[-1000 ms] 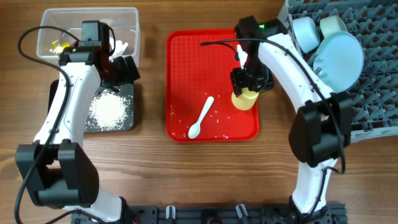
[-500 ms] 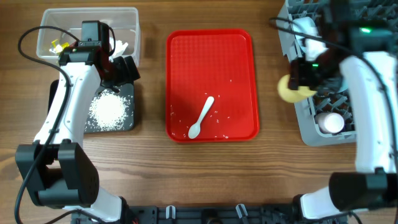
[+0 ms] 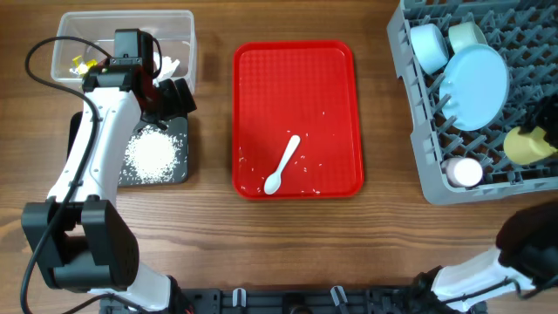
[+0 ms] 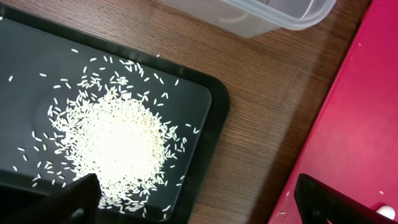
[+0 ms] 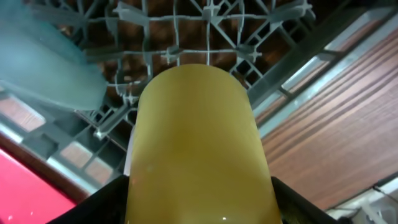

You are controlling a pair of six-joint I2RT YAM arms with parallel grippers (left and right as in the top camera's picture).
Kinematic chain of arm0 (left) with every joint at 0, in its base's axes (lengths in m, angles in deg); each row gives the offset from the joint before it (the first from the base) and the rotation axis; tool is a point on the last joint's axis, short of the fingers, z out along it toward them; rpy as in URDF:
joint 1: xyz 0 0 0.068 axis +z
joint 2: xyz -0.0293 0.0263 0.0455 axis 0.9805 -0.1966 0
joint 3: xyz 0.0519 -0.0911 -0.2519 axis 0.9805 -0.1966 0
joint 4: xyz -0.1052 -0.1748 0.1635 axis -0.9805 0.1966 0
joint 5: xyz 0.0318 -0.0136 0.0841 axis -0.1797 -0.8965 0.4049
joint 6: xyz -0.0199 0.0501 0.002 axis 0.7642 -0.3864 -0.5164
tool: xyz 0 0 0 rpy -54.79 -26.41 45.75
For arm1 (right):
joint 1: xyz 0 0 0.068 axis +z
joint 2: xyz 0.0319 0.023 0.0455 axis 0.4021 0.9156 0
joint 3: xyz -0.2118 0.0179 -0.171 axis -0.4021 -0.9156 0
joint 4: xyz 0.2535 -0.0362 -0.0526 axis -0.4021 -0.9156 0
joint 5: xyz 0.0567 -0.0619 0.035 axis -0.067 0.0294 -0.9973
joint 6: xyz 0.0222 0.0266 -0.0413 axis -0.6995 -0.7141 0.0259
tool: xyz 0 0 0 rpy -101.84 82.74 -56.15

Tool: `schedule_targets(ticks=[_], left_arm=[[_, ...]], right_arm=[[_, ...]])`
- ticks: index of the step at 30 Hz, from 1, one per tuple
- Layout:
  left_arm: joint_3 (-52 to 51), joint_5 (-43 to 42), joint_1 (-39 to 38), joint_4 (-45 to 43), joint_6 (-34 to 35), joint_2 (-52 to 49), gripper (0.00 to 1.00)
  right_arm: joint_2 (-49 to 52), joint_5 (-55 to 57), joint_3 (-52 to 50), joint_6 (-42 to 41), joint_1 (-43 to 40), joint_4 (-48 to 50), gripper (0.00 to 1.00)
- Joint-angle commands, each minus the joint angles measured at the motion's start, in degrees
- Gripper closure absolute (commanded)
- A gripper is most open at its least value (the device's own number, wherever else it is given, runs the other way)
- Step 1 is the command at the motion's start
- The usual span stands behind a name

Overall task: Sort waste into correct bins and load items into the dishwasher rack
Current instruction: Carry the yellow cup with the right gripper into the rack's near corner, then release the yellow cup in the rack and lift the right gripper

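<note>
The dishwasher rack (image 3: 532, 61) is the biggest thing before me, filling the far right of the table. The red tray (image 3: 296, 96) lies flat in the middle. At far left is the clear tub (image 3: 126, 14), and just near of it the black tray (image 4: 37, 56).

My left gripper (image 4: 199, 205) hangs over the black tray's right edge. Its fingers are spread wide with nothing between them, so it is released.

In the rack, the light blue plate (image 3: 475, 87) stands tilted among the prongs. Beside its far edge are a blue bowl (image 3: 427, 45) and a paler bowl (image 3: 466, 33).

My right gripper (image 5: 199, 208) is clenched around the yellow cup (image 5: 196, 143), with one finger pressed on each side of it. The cup is over the right side of the rack, right of the plate. Whether it touches the prongs I cannot tell.

The white cup (image 3: 462, 172) sits in the rack's near row, near of the plate. The white spoon (image 3: 282, 164) lies slanted on the near part of the red tray, a few rice grains (image 3: 305, 161) scattered around it. A rice pile (image 4: 118, 143) is heaped on the black tray. In the tub are a yellow wrapper (image 3: 80, 63) at its left end and some white tissue (image 3: 166, 65), partly hidden by my left arm.
</note>
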State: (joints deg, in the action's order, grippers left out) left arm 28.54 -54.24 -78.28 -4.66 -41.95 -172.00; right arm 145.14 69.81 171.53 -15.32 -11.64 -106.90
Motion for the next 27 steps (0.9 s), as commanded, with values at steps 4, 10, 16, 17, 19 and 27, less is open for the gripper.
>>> schedule_targets(ticks=[4, 10, 16, 17, 19, 27], left_arm=[[-0.20, -0.48, 0.11, -0.11, 0.92, -0.55, 0.00], [-0.20, -0.48, 0.11, -0.11, 0.92, -0.55, 0.00], [-0.20, -0.48, 0.11, -0.11, 0.92, -0.55, 0.00], [-0.20, -0.48, 0.11, -0.11, 0.92, -0.55, 0.00], [-0.20, -0.48, 0.11, -0.11, 0.92, -0.55, 0.00], [-0.20, -0.48, 0.11, -0.11, 0.92, -0.55, 0.00]], right_arm=[[7.06, 1.16, -0.26, -1.51, -0.26, 2.40, 0.53], [8.15, 1.16, -0.28, -1.88, -0.26, 0.28, 0.00], [6.82, 0.46, 0.24, -2.82, 0.68, -0.94, 0.00], [6.32, 0.44, 0.72, -3.10, 1.16, -1.27, 0.00], [4.63, -0.42, 1.97, -3.19, 2.89, -2.01, 0.00], [-7.93, -0.57, 3.06, -6.49, 25.33, -1.40, 0.00]])
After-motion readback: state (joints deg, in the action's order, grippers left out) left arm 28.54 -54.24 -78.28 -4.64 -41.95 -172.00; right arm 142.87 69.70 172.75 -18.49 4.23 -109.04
